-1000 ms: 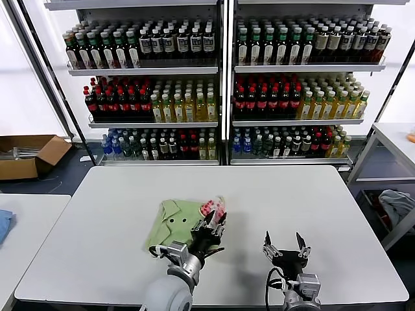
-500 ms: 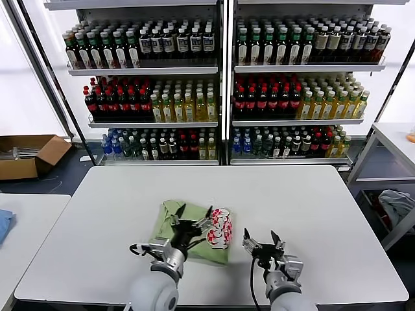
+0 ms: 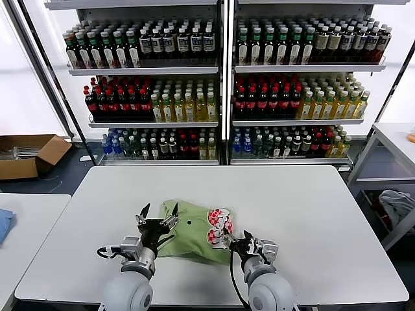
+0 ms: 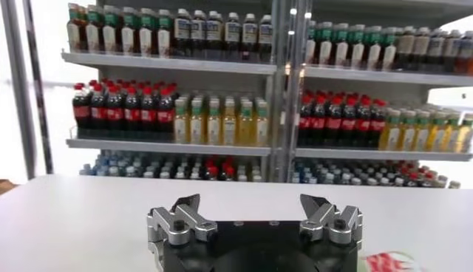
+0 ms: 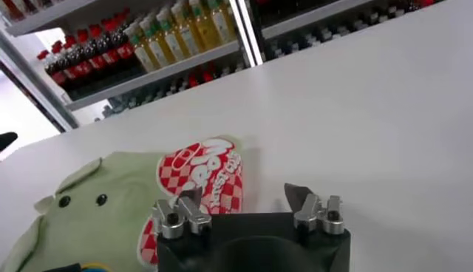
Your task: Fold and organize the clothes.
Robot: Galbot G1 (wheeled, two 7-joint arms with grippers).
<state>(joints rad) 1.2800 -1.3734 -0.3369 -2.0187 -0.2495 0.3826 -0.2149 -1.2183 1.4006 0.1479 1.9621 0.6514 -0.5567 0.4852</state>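
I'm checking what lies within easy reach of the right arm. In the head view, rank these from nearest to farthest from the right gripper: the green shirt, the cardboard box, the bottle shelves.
From the right gripper:
1. Green shirt, right beside it on the table, toward the robot's left.
2. Bottle shelves, beyond the table's far edge.
3. Cardboard box, on the floor, far off to the robot's left.

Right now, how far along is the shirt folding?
Not done yet: the green shirt lies on the white table loosely folded, with its red-and-white logo on top. In hand: nothing. The left tool hovers open at the shirt's left edge, and the right tool is open beside the logo. Left: the shirt looks lumpy, so probably more folding.
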